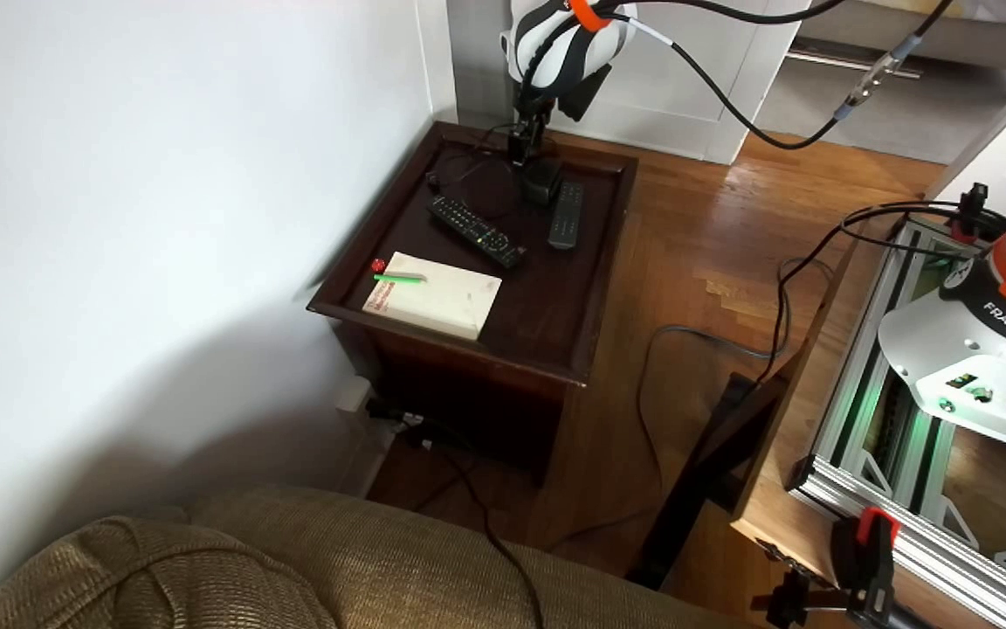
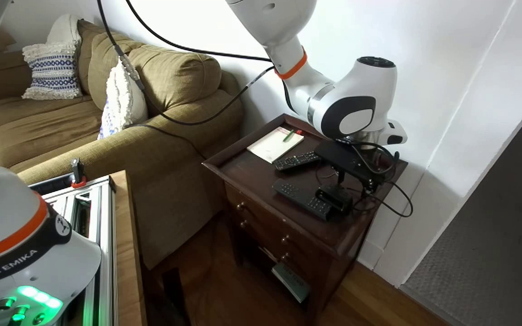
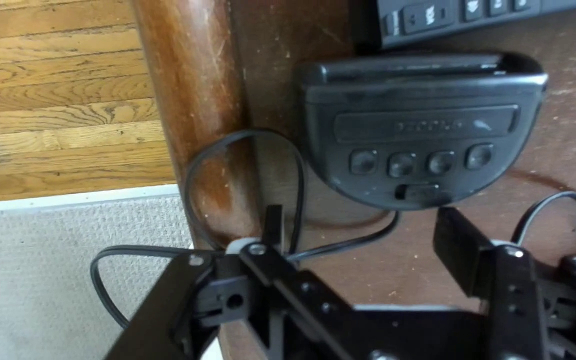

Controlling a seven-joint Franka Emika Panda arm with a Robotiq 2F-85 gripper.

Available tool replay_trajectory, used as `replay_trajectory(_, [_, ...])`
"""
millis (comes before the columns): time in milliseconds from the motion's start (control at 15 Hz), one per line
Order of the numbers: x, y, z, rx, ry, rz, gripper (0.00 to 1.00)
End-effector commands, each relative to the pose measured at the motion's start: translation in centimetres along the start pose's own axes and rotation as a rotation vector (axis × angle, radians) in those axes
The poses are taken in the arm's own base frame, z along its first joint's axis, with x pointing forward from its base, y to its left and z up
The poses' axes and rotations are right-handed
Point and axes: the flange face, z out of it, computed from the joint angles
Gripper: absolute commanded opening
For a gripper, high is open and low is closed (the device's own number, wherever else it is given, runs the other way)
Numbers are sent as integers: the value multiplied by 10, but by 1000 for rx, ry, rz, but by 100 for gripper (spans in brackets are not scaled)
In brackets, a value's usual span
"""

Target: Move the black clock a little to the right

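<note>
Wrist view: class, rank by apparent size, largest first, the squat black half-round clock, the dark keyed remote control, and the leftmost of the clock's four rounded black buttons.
1. Clock
2. Remote control: visible part only; cut off, its full size is unsure
3. Leftmost button

A dark wooden table [image 1: 547,319] stands beside a white wall [image 1: 162,131] on a plank floor [image 1: 695,236], a brown couch [image 2: 152,151] near it. A pale strip [image 3: 68,200] divides the floor from grey carpet [image 3: 58,280].
</note>
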Motion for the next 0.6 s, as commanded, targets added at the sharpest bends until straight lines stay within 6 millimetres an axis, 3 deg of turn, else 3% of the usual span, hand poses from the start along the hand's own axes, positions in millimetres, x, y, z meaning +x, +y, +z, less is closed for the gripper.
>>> replay_trajectory(0, [1,2,2,-15,-22,12,81])
replay_trajectory(400, [4,4,-7,-15,-33,58,81])
replay_trajectory(533, [5,5,-11,-15,-55,74,86])
